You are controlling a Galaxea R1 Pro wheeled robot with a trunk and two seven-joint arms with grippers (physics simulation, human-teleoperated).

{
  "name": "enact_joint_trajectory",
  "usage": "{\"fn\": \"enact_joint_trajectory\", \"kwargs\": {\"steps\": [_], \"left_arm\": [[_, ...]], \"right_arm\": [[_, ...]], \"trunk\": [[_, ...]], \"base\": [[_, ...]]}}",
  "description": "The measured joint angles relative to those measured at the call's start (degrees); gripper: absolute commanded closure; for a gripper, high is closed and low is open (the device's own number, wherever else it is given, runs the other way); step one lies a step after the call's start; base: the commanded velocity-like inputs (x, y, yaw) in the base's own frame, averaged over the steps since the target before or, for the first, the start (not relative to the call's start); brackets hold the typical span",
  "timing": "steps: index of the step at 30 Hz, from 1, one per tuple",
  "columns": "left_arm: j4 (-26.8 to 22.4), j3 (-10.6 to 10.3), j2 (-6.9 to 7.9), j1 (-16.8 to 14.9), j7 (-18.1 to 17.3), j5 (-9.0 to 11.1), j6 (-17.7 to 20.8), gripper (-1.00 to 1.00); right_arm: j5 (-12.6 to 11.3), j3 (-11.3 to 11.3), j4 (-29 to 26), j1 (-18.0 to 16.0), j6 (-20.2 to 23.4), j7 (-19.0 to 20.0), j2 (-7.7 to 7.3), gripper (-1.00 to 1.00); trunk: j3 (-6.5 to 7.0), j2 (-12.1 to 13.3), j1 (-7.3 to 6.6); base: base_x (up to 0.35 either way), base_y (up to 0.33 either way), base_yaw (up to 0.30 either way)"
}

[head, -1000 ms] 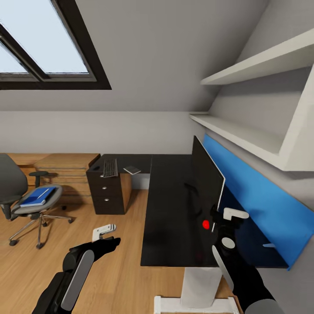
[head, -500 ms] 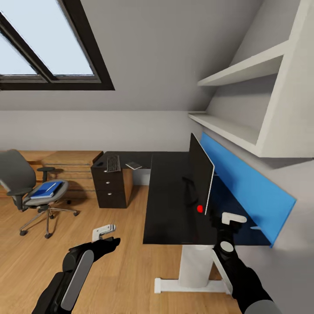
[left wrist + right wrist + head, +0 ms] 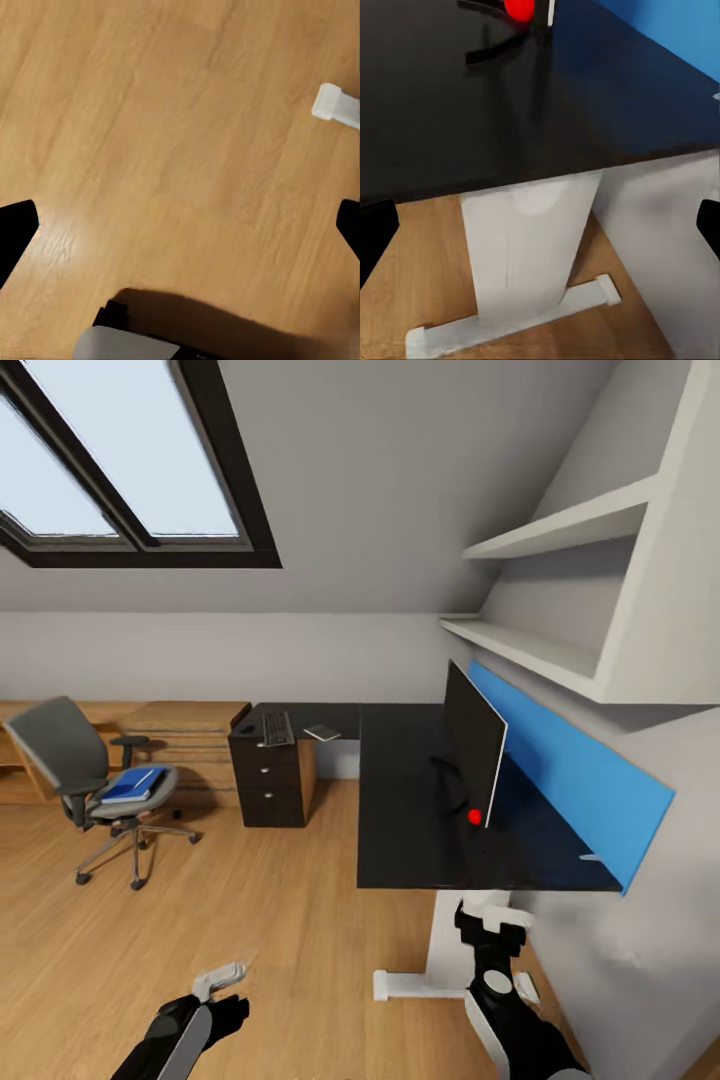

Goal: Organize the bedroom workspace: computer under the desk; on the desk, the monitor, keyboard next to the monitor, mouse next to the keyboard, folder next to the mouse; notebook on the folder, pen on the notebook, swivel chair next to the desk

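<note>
A: Folder [image 3: 131, 785] first, I'd judge. It lies on the swivel chair [image 3: 92, 773], far ahead and well to the left of the left gripper [image 3: 218, 981], which hangs low over bare floor [image 3: 172, 135] holding nothing; its wrist view puts a dark fingertip at each side edge, so the fingers are spread wide.

B: And the keyboard [image 3: 275, 728]?

A: Farther ahead, on the drawer end of the desk [image 3: 410, 840], with the notebook [image 3: 322, 733] just beside it, both well apart from the monitor [image 3: 473, 745].

B: Right gripper [image 3: 487, 926]?

A: Below the near desk edge, by the white leg [image 3: 529, 247], likewise spread and empty, the monitor up ahead of it. Best to drive square to the chair, then reach low and flat.
</note>
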Motion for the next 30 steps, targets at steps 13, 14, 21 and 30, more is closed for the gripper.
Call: {"fn": "enact_joint_trajectory", "kwargs": {"steps": [13,14,21,30], "left_arm": [[20.41,-0.5,0.16,-0.02,-4.63,-6.89,-21.14,-1.0],[22.66,-0.59,0.15,-0.02,-6.22,-7.37,-25.36,-1.0],[27.94,-0.76,0.16,0.0,-10.07,-8.27,-39.91,-1.0],[29.16,-0.84,-0.15,0.0,-10.15,-8.39,-41.1,-1.0]], "right_arm": [[-0.03,-0.39,24.74,0.0,-10.61,1.22,1.1,-1.0],[-0.05,-0.41,26.26,0.01,-11.45,1.8,1.11,-1.0],[-0.06,-0.77,29.33,0.01,-13.94,7.67,0.85,-1.0],[-0.03,-0.52,30.89,0.04,-14.22,9.14,1.08,-1.0]], "trunk": [[0.0,-0.01,-0.02],[0.0,-0.01,-0.02],[-0.03,-0.01,-0.02],[-0.39,-0.01,-0.02]], "base": [[-0.025,0.325,0.0],[-0.001,0.331,0.0],[0.0,0.331,0.0],[0.0,0.332,0.08]]}}
